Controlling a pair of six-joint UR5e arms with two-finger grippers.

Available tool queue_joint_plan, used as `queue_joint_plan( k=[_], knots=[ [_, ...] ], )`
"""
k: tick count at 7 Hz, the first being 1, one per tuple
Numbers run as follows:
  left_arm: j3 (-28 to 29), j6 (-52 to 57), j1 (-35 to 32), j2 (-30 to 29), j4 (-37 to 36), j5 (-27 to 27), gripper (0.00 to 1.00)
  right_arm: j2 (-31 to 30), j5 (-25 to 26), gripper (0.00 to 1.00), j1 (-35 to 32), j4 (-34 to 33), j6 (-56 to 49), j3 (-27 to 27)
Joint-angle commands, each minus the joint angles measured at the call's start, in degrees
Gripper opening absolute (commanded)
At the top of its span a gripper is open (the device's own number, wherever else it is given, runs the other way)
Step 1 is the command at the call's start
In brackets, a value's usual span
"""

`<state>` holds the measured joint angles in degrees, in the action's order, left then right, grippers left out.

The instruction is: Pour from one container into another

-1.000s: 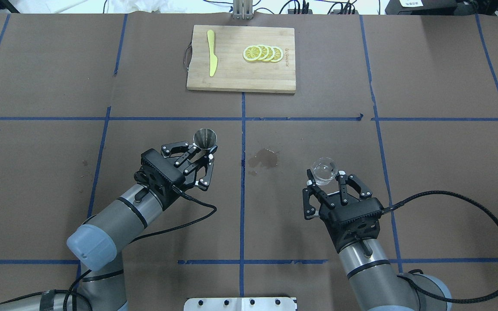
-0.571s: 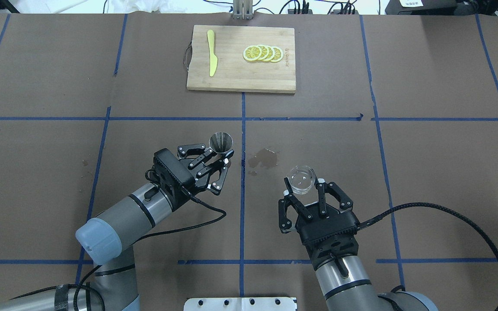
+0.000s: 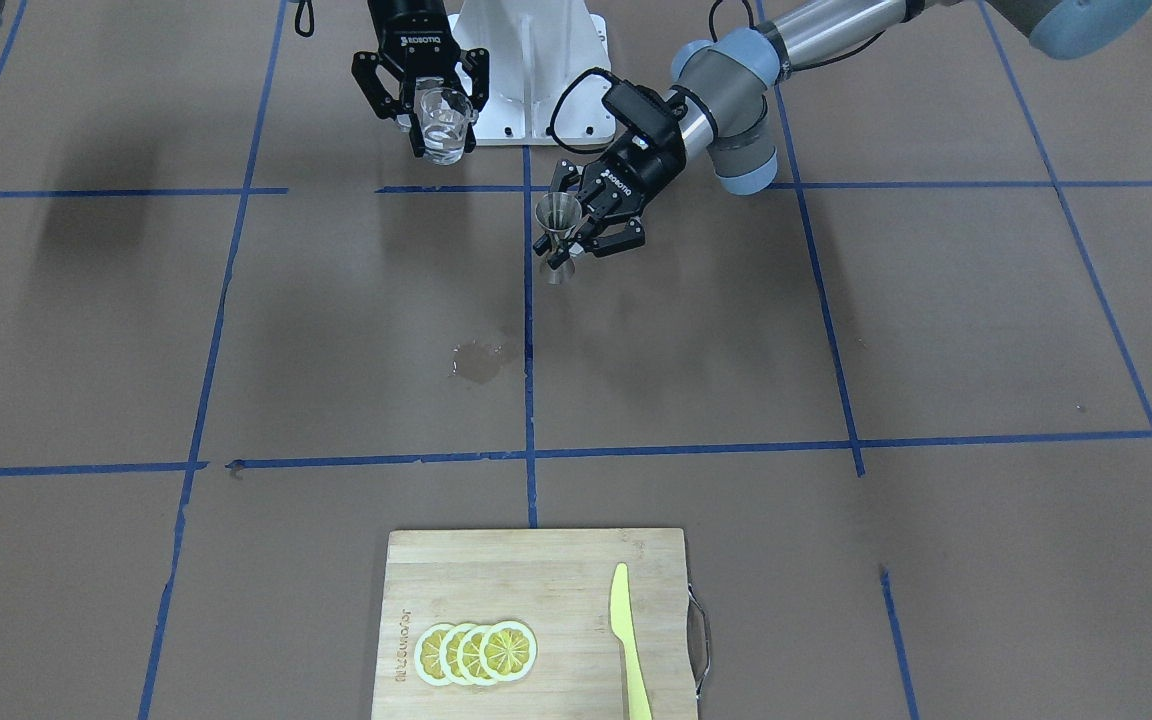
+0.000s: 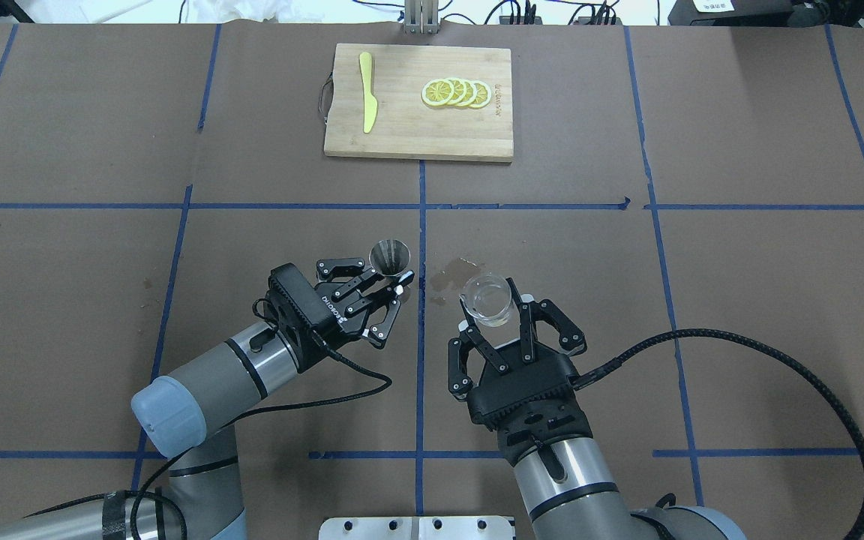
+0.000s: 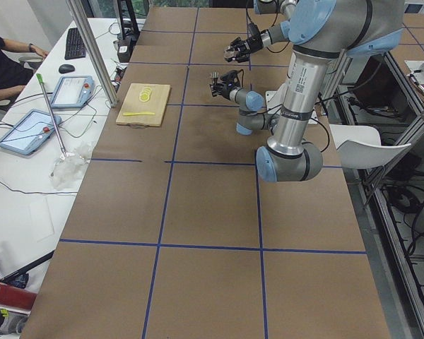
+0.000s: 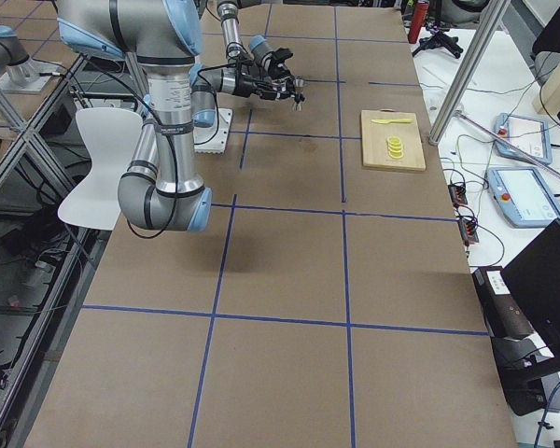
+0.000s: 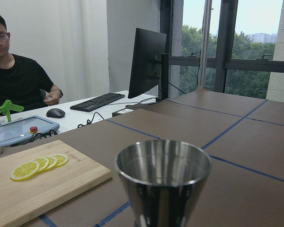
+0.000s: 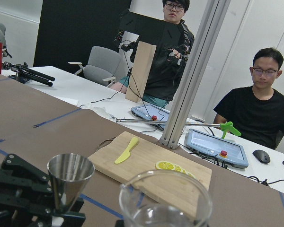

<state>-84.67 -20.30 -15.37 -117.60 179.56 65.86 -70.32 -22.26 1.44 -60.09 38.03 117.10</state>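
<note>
Centrally, a dark stain (image 4: 456, 274) marks the blue-taped brown table (image 4: 762, 300).

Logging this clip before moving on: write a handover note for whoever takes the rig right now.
The left gripper has its jaws shut on the jigger at its waist, upright. The right gripper has its jaws shut on the glass cup, upright, seemingly holding some clear liquid. The cup is beside the jigger, apart, not over it. Done: both grasped. Left: bring the cup's lip over the jigger, tilt, pour. A wet stain marks the table beyond them.
</note>
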Motion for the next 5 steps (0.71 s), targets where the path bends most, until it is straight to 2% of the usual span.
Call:
queue_joint_plan(
  k=[1,3,5],
  knots=[
    [0.47,0.00,0.16,-1.30,0.09,1.71,0.00,2.89,-3.83,0.00,-3.27,-5.09,-0.59,0.05],
    [2.74,0.00,0.16,-3.85,0.09,2.51,0.00,3.78,-7.78,0.00,-6.00,-8.63,-1.46,0.23],
    [3.72,0.00,0.16,-4.47,0.09,2.60,0.00,5.28,-8.06,0.00,-6.45,-9.60,-3.48,0.32]
  ],
)
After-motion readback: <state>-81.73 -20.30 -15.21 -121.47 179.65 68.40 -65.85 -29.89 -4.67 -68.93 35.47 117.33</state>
